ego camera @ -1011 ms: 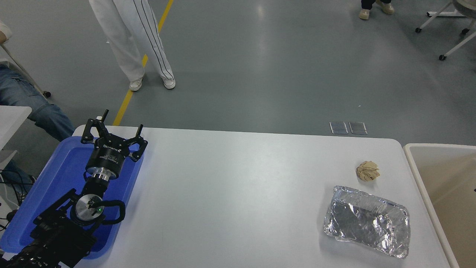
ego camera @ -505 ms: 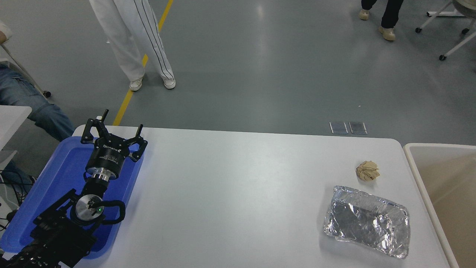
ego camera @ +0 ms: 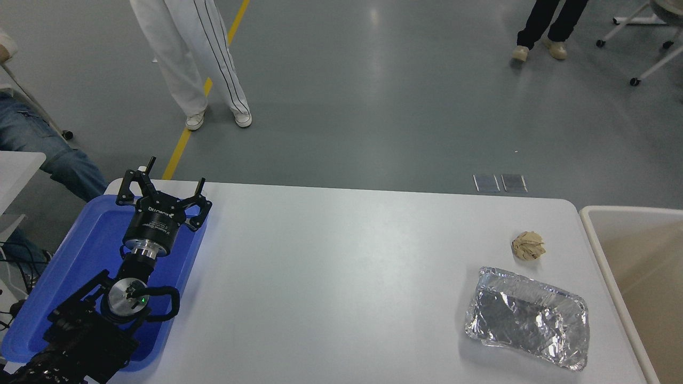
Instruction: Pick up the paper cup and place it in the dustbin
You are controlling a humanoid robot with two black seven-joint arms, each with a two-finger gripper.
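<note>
No paper cup shows beside the dustbin (ego camera: 589, 224), so the parked, spread-fingered left gripper (ego camera: 165, 184) risks leaving the task stalled, or grabbing the brown paper ball (ego camera: 528, 246) near the bin instead.

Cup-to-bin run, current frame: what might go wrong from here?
1. No white paper cup shows on the white table, so the robot may grab the crumpled brown paper ball or the crinkled silver foil tray instead.
2. The right arm is out of view; only the left tool shows, open over the flat blue plastic tray, far from the beige plastic dustbin.
</note>
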